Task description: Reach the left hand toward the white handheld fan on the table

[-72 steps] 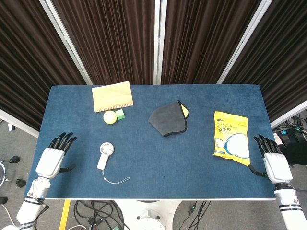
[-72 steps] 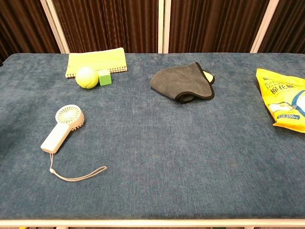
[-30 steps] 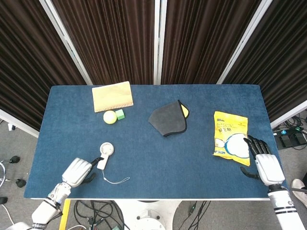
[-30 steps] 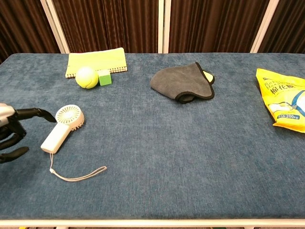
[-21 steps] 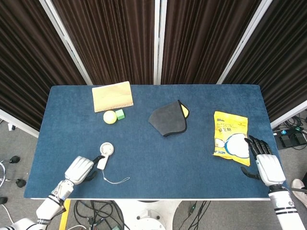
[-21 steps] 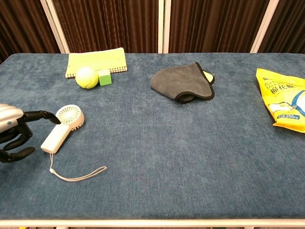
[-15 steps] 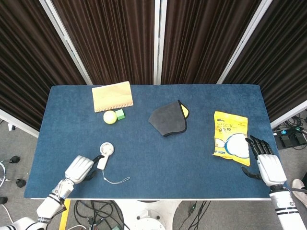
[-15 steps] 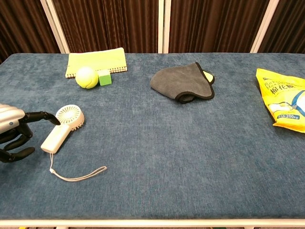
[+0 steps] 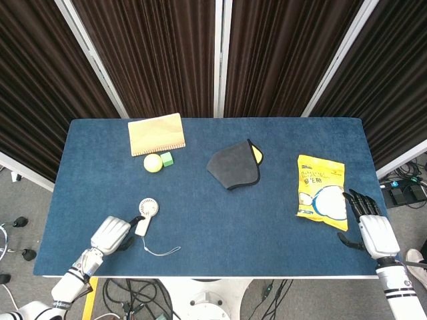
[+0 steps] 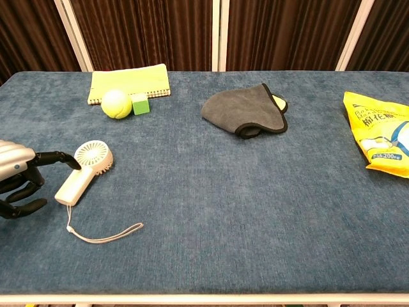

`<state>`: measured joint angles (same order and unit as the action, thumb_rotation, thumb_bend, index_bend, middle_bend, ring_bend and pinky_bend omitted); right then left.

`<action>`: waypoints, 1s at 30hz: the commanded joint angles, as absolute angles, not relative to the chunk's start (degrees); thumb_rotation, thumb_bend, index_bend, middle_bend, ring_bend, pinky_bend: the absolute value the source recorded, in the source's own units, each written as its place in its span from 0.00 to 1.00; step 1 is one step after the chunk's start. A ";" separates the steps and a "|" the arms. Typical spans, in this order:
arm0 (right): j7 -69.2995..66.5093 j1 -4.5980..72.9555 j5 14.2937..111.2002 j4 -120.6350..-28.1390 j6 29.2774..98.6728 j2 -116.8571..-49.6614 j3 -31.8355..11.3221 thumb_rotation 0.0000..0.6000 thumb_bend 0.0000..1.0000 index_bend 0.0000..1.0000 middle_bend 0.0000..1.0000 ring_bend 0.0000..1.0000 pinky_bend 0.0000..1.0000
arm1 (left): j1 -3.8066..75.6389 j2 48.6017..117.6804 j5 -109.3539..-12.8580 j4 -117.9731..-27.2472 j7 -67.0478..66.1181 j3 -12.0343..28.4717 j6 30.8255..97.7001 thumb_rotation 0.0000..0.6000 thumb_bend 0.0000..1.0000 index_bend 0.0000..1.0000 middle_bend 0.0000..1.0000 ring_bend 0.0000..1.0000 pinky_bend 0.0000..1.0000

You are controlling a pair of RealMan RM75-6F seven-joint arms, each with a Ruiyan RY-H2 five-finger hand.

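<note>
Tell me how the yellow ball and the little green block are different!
The yellow ball is round; the green block has flat sides and corners. The ball is bigger and paler, the block smaller and greener. Both sit side by side on the blue table, just in front of the notebook.

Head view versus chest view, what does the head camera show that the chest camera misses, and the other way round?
Only the head view shows the right hand, open beside the yellow snack bag, plus the floor cables. The chest view adds no object of its own, only a low side-on look at the left hand, one finger stretched toward the white handheld fan. Both share the fan, yellow-green ball, green cube, yellow notebook, grey cloth and blue table.
</note>
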<state>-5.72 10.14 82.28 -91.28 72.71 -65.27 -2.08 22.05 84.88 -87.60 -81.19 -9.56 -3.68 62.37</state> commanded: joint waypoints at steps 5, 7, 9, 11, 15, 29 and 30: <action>-6.16 10.08 82.25 -90.88 72.73 -65.32 -2.06 1.00 0.16 0.00 0.00 0.00 0.00 | 22.10 84.90 -87.49 -81.28 -9.57 -3.57 62.81 1.00 0.42 0.21 0.83 0.83 0.85; -6.17 10.10 82.24 -90.87 72.69 -65.30 -2.06 1.00 0.16 0.00 0.00 0.00 0.00 | 22.13 84.94 -87.43 -81.21 -9.59 -3.61 62.78 1.00 0.42 0.21 0.83 0.83 0.85; -6.12 10.13 82.22 -90.86 72.64 -65.32 -2.06 1.00 0.16 0.00 0.00 0.00 0.00 | 22.17 84.99 -87.31 -81.16 -9.66 -3.72 62.59 1.00 0.42 0.21 0.83 0.83 0.85; -6.08 10.17 82.13 -90.86 72.54 -65.33 -2.08 1.00 0.16 0.00 0.00 0.00 0.00 | 22.19 85.04 -87.20 -81.10 -9.76 -3.81 62.45 1.00 0.42 0.21 0.83 0.83 0.85; -6.07 10.23 81.95 -90.93 72.46 -65.21 -2.19 1.00 0.15 0.00 0.00 0.00 0.00 | 22.41 85.16 -86.87 -81.05 -10.01 -3.80 62.00 1.00 0.42 0.21 0.83 0.83 0.85; -6.54 10.24 81.82 -90.77 72.24 -65.01 -2.16 1.00 0.16 0.00 0.00 0.00 0.00 | 22.50 85.03 -86.75 -81.17 -10.14 -3.72 62.55 1.00 0.42 0.21 0.83 0.83 0.85; -6.55 10.24 81.80 -90.73 72.21 -65.04 -2.14 1.00 0.16 0.00 0.00 0.00 0.00 | 22.54 85.01 -86.62 -81.18 -10.19 -3.69 62.45 1.00 0.42 0.21 0.83 0.83 0.85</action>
<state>-6.54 10.24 81.81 -90.75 72.22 -65.03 -2.15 22.52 85.02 -86.66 -81.17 -10.16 -3.70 62.49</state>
